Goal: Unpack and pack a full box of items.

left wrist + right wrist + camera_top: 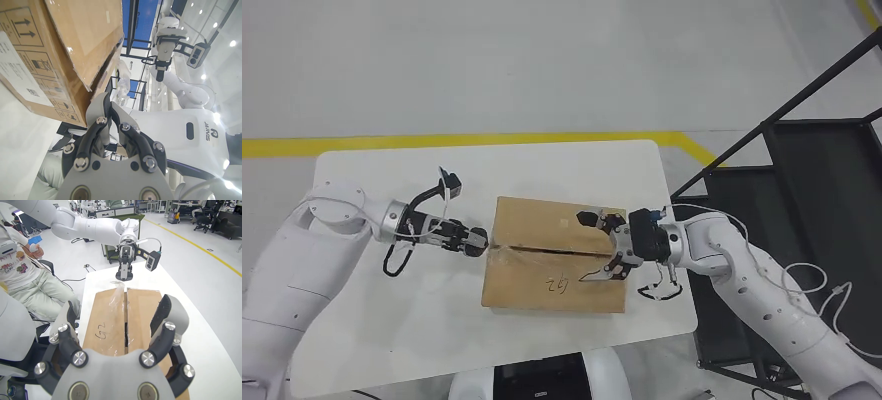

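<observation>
Box (542, 265) mid-table, closed up, stiff card, likely heavy; left claw (478, 240) pinched closed at its left end by flimsy peeled tape (117, 294), right claw (600, 247) wide over right end; I'd grab flap edges at seam.

Closed cardboard box (552, 265), tape peeling

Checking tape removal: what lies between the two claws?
The brown cardboard box, flaps closed, with a loose clear tape strip standing up from its centre seam; the right wrist view shows it.
</observation>
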You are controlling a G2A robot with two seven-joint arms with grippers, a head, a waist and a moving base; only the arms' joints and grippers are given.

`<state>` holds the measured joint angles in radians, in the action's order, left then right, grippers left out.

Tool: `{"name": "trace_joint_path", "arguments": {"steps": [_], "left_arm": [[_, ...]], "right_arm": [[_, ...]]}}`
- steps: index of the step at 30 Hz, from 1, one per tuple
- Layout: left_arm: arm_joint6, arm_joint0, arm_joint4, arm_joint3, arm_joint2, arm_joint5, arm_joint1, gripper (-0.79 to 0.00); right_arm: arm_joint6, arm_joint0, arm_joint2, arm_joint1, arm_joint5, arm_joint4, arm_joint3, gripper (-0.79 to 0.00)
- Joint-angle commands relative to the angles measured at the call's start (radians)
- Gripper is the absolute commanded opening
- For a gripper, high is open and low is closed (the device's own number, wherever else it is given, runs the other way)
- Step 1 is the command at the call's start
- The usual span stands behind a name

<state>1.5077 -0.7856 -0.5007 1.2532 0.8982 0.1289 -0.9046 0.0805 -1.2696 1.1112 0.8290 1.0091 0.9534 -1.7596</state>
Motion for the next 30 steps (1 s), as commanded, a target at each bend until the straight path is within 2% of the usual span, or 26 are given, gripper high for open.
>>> {"name": "trace_joint_path", "arguments": {"steps": [1, 8, 9, 10, 17, 25, 30], "left_arm": [[0.004, -0.004, -0.006, 0.009, 0.014, 0.000, 0.004, -0.785], [0.027, -0.033, -0.021, 0.053, 0.057, -0.020, 0.018, -0.785], [0.028, -0.040, -0.027, 0.071, 0.053, -0.034, 0.019, -0.554], [0.028, -0.046, -0.037, 0.093, 0.045, -0.047, 0.019, 0.000], [0.028, -0.054, -0.073, 0.204, -0.020, -0.115, 0.038, 0.000], [0.028, -0.083, -0.113, 0.203, -0.031, -0.141, 0.053, 0.000], [0.028, -0.117, -0.163, 0.252, -0.035, -0.146, 0.059, 0.000]], "right_arm": [[-0.008, 0.011, -0.010, 0.004, -0.003, -0.006, 0.006, 0.000], [-0.026, 0.031, -0.029, 0.015, 0.000, -0.018, 0.014, 0.000], [-0.027, 0.033, -0.030, 0.017, 0.001, -0.019, 0.015, 0.000], [-0.028, 0.034, -0.032, 0.018, 0.002, -0.020, 0.015, 0.000], [-0.027, 0.033, -0.035, 0.023, 0.003, -0.014, 0.010, 0.000], [-0.018, 0.018, -0.046, 0.026, 0.003, 0.012, -0.015, 0.000], [-0.017, 0.014, -0.059, 0.027, 0.003, 0.027, -0.021, 0.000]]}}
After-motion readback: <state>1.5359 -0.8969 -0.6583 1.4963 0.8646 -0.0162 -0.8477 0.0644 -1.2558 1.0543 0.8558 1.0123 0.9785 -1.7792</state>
